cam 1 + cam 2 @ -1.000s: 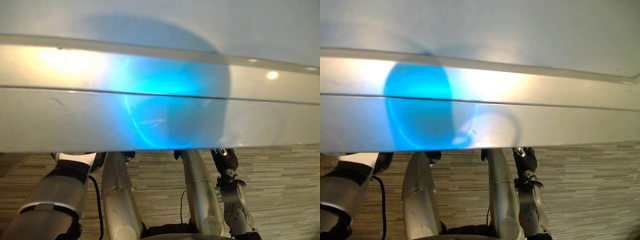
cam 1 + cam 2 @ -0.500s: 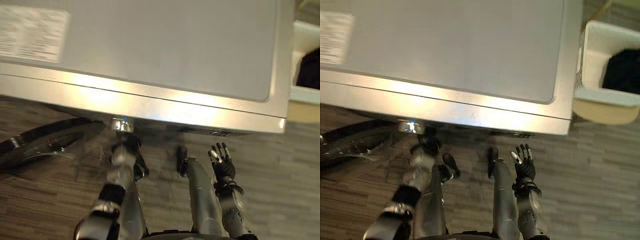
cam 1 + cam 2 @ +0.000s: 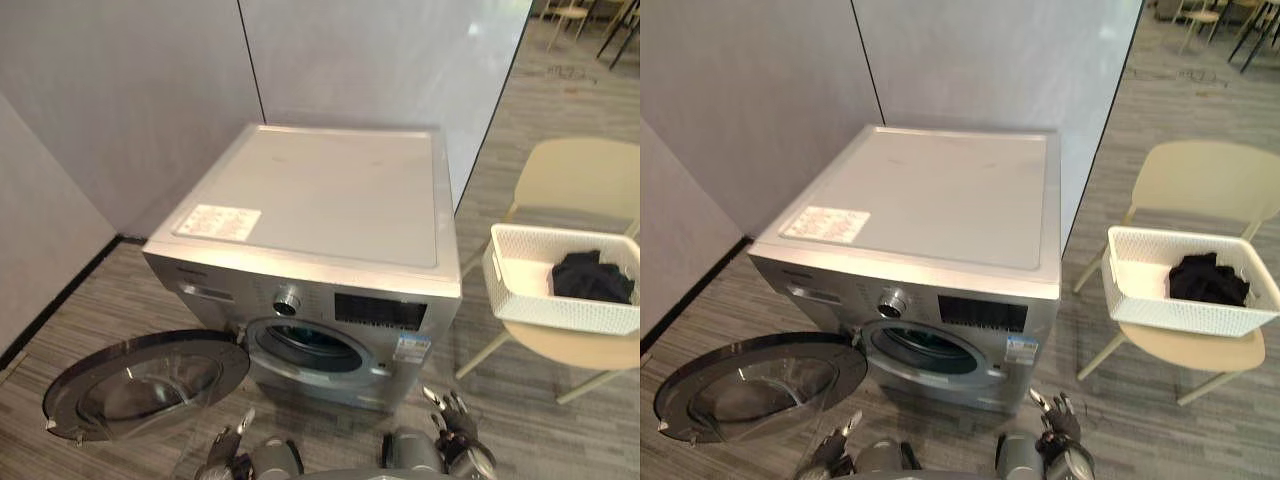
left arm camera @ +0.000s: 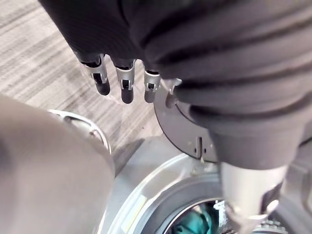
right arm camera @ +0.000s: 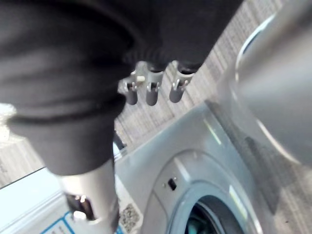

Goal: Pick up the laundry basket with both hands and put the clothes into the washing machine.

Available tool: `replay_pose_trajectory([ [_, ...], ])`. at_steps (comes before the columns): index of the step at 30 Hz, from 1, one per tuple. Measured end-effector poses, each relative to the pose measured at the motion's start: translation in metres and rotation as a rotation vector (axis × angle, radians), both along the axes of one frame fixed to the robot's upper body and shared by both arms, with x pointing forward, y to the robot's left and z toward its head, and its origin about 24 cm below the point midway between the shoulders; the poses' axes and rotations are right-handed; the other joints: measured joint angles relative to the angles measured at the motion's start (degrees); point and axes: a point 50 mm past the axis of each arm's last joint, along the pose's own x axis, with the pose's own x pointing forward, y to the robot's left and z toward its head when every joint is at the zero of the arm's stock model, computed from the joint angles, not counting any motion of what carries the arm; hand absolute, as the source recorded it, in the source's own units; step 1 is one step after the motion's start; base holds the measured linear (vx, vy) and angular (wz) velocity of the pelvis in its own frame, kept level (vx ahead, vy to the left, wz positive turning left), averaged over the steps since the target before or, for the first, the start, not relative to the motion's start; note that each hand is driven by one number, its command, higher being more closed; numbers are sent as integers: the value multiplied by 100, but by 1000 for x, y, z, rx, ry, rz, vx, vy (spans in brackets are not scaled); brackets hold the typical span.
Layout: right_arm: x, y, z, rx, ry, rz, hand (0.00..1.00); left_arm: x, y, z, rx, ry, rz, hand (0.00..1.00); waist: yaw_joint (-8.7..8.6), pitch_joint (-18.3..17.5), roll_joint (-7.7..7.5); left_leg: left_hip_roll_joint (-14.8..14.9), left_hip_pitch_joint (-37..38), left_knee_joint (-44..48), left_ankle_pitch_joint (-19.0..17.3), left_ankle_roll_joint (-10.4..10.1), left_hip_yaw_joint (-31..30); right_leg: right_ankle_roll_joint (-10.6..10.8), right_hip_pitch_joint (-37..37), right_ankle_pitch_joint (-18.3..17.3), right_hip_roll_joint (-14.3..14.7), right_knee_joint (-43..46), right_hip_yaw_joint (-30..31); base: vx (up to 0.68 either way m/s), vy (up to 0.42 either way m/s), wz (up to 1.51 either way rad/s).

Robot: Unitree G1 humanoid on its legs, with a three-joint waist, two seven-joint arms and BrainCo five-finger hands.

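1. Grey striped flooring (image 3: 90, 300) and pale partition walls (image 3: 130, 90) surround a silver front-loading washing machine (image 3: 320, 190), which stands straight ahead of us.
2. Its round door (image 3: 140, 385) is swung wide to our left, low over the floor, leaving the drum opening (image 3: 310, 348) uncovered.
3. We see the white laundry basket (image 3: 560, 312) on the seat of a cream chair (image 3: 580, 170), near the machine's right flank and well apart from both hands.
4. The right robot hand (image 3: 455, 418) is low at the near edge of our head view, and the basket lies beyond it and off to the right. From the left robot hand (image 3: 225, 452) it is farther off, across the front of the machine.
5. The basket sits upright with its mouth upward. Its long axis runs left to right across our view, one long lattice wall facing us.
6. Dark clothes (image 3: 592, 277) lie bunched inside it, toward its right end.
7. The left robot hand hangs low before the machine, near the door's edge. Its fingers (image 4: 127, 95) are straight, slightly spread and empty.
8. The right robot hand hangs low below the machine's right front corner. Its fingertips (image 5: 152, 97) are likewise extended and loose, grasping nothing, and the wrist view looks along them toward the machine's front.
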Motion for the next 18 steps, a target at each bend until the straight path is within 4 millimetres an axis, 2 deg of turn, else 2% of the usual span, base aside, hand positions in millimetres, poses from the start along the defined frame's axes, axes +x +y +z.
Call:
replay_pose_trajectory([
  [1, -5, 0, -3, 6, 23, -9, 0, -1, -1, 0, -2, 5, -3, 0, 19, -103, -29, -37, 53, -295, 27, 0, 7, -11, 97, 194, 35, -480, -65, 166, 3, 7],
  [2, -7, -1, -4, 1, 35, -1, 0, -2, -2, -1, -4, 8, -5, 0, 25, -167, 29, -42, 161, -557, 73, -1, -39, -44, 163, 363, 93, -738, -119, 175, -8, 1],
  [3, -11, -2, -7, -1, 63, 6, 0, -4, -4, -2, -11, 16, -3, 0, 4, -250, 67, -61, 345, -1184, 606, -28, 21, -65, 286, 719, 172, -1108, -167, 81, -16, 7],
  [4, -12, -2, -9, -1, 85, 11, 0, -5, -3, -2, -11, 18, 1, 0, -12, -253, 41, -115, 473, -1510, 885, -17, 15, -57, 412, 933, 196, -1370, -199, 72, -7, 14],
  [5, -21, -3, -13, -1, 125, 7, 0, -5, -3, -2, -11, 21, 6, 0, -13, -290, 23, -172, 659, -1822, 1005, -38, -25, -73, 660, 1166, 228, -1757, -300, 65, 14, 20],
  [6, -29, -3, -16, 1, 160, 8, 0, -6, -3, -3, -12, 24, 6, 0, -6, -345, 68, -183, 716, -1966, 1070, -36, -51, -75, 801, 1272, 271, -1997, -339, 121, 34, 18],
  [7, -36, -3, -18, 2, 187, 3, 0, -6, -3, -3, -13, 25, 8, 0, -1, -404, 24, -185, 793, -2015, 1109, -45, -100, -46, 970, 1368, 311, -2258, -391, 122, 33, 15],
  [10, -35, -4, -18, -2, 190, -3, 0, -4, -4, -3, -16, 15, 0, 0, -4, -389, 55, -201, 812, -1804, 1061, 2, -205, -48, 1149, 1443, 318, -2397, -437, 114, 32, 9],
  [11, -26, -4, -17, -1, 179, -15, 0, -1, -5, -2, -18, 8, -14, 0, 13, -376, 41, -227, 666, -1391, 982, 5, -407, -48, 1184, 1441, 316, -2408, -388, 92, 2, -17],
  [13, -14, -4, -15, -5, 152, -17, 0, 2, -10, -2, -29, 4, -31, 0, 16, -327, 117, -261, 494, -947, 863, -29, -806, -30, 1175, 1457, 309, -2411, -257, 45, 4, -30],
  [15, -3, -5, -12, -5, 122, -20, 0, 1, -23, -4, -62, 7, -29, 0, 17, -347, 387, -165, 505, -838, 440, -51, -1082, 21, 1115, 1495, 461, -2423, -74, -6, 108, -46],
  [16, 0, -2, -12, 2, 116, -20, 0, 1, -24, -4, -65, 7, -29, 0, 20, -349, 408, -157, 541, -926, 366, -47, -1066, 14, 1067, 1511, 490, -2425, 2, -29, 97, -56],
  [18, 6, 9, -11, 31, 100, -12, 0, 0, -19, -4, -51, 13, -33, 0, 29, -423, 259, -215, 607, -1354, 470, -52, -763, 0, 886, 1707, 488, -2661, 261, -42, 37, -73],
])
